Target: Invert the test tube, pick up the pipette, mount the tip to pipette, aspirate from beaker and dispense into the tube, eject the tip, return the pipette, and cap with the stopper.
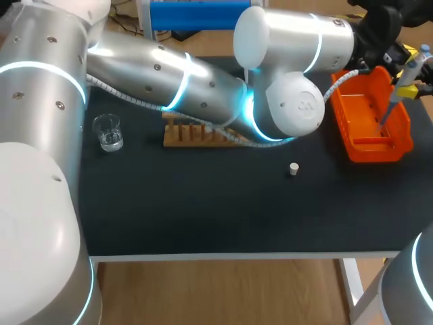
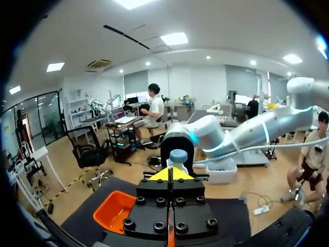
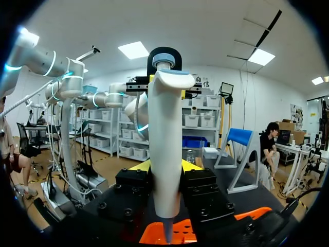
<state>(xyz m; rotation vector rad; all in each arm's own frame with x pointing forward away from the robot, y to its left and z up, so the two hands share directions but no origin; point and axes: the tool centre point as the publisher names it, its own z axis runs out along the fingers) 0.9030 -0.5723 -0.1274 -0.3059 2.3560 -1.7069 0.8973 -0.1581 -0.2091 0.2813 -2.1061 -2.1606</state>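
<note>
The pipette (image 1: pixel 406 80) is in the upper right of the head view, standing nearly upright above the orange tray (image 1: pixel 369 145). Its thin lower end points down into the tray. The right end effector (image 3: pixel 165 167) is clenched on the pipette's white body, with one yellow tip on each side of it. The left arm (image 1: pixel 169 74) reaches from the left of the frame across the tabletop (image 1: pixel 203 210) to the same corner. In the left wrist view, the left end effector (image 2: pixel 172 174) seems to be closed on nothing, its yellow tips together. The blue button of the pipette sits just ahead of them.

I judge that the pick-up of the pipette is done, since it is lifted and held over the tray. I cannot tell whether a tip is already mounted, because the lower end is too small to read.

The beaker (image 1: pixel 108 132) stands at the left of the head view with some clear liquid in it, well apart from the pipette. The wooden rack (image 1: pixel 193 134) is near the middle, partly hidden behind the left arm. No test tube shows, so I cannot say whether it is inverted or filled. The stopper (image 1: pixel 293 168) lies alone on the tabletop right of centre, so capping is not yet done. Returning the pipette also remains.
</note>
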